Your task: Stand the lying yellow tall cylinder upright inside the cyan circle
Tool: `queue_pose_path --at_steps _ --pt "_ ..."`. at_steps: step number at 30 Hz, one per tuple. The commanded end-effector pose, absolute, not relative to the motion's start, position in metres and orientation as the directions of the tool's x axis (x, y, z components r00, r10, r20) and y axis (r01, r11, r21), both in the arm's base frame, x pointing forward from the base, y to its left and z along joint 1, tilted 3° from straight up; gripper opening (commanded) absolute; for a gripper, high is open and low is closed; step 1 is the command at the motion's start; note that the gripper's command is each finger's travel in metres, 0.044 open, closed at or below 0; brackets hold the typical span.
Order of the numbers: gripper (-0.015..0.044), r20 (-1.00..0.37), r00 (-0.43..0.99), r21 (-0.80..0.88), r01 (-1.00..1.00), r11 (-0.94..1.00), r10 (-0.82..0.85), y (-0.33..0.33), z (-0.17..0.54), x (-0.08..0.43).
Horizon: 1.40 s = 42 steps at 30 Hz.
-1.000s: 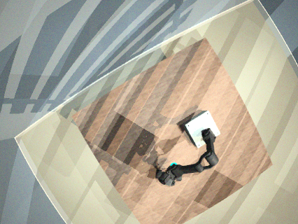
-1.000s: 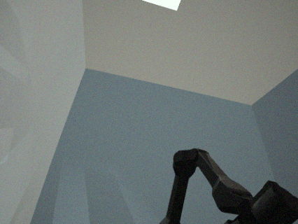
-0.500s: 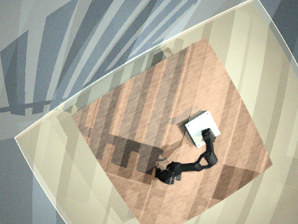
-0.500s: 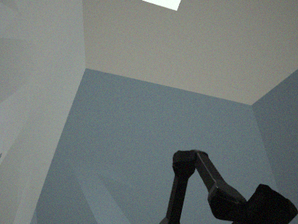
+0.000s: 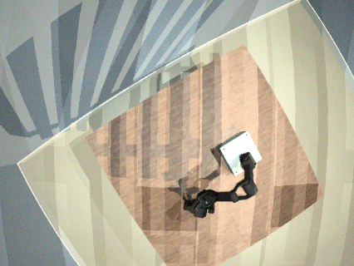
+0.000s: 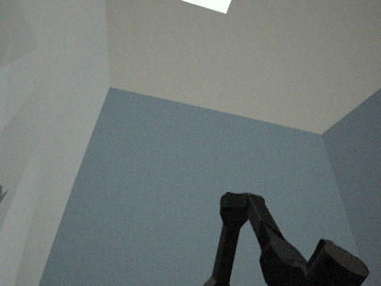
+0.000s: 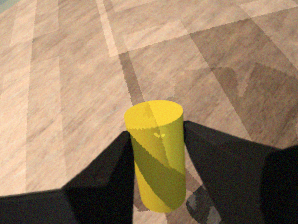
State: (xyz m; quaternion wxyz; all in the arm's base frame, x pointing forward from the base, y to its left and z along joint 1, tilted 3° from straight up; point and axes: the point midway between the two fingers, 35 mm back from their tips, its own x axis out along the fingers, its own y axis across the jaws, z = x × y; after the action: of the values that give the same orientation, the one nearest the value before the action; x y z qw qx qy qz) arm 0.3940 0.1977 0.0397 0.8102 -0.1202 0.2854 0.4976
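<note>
The yellow tall cylinder (image 7: 160,160) is between the two black fingers in the wrist view, its round end face toward the camera. It looks close to upright; whether its lower end touches the table cannot be told. My gripper (image 7: 156,133) (image 5: 188,204) is shut on it, one finger against each side. In the top view the gripper is at the lower left end of the arm, and the cylinder cannot be made out there. The cyan circle shows in none of the views. The exterior view shows only parts of the arm, not the fingertips.
The arm's base stands on a white square plate (image 5: 233,151) on the wooden table (image 5: 233,83). The arm bends down and left from the plate. Striped shadows cross the table. A table edge shows at the wrist view's top left. The exterior view shows mostly walls.
</note>
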Motion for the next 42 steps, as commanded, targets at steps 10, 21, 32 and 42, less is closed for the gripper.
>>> queue_pose_path --at_steps 10,21,32,42 --pt "0.0105 -0.513 0.356 0.104 -0.877 0.469 0.781 0.194 0.042 0.394" --pt "0.0105 -0.458 0.365 0.110 -0.882 0.459 0.811 0.191 0.044 0.393" --pt "0.0105 -0.403 0.369 0.113 -0.888 0.446 0.837 0.187 0.046 0.390" --pt "0.0105 -0.354 0.369 0.113 -0.895 0.431 0.859 0.183 0.049 0.386"
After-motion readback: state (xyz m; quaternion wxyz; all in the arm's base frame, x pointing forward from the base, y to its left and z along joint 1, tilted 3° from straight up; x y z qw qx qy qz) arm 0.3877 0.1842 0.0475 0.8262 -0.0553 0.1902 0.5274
